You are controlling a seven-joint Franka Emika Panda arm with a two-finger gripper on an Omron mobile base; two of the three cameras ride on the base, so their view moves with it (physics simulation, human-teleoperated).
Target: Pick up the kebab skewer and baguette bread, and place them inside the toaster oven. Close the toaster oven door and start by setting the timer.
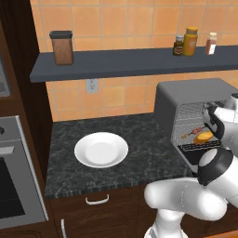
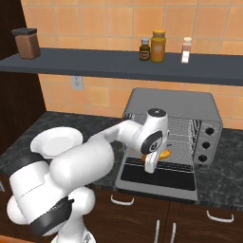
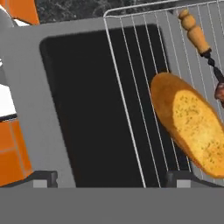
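Note:
The toaster oven (image 2: pixel 190 102) stands on the counter with its door (image 2: pixel 156 179) folded down flat. On the wire rack (image 3: pixel 131 65) inside lies the golden baguette bread (image 3: pixel 192 127), also seen as an orange lump (image 1: pixel 203 136) on the rack. Just behind it lies the kebab skewer (image 3: pixel 199 35), wooden handle toward the rack's front corner, a dark meat chunk at the frame's right edge. My gripper (image 3: pixel 111 179) hovers over the door's dark glass beside the bread, open, with nothing between its fingertips (image 3: pixel 43 178). From the right base camera the gripper (image 2: pixel 151 165) points down at the door.
An empty white plate (image 1: pixel 101 149) sits on the dark counter left of the oven. Three knobs (image 2: pixel 205 144) line the oven's right front. A shelf (image 1: pixel 130 62) above carries a brown canister and several bottles. A built-in steel oven (image 1: pixel 14 186) stands at far left.

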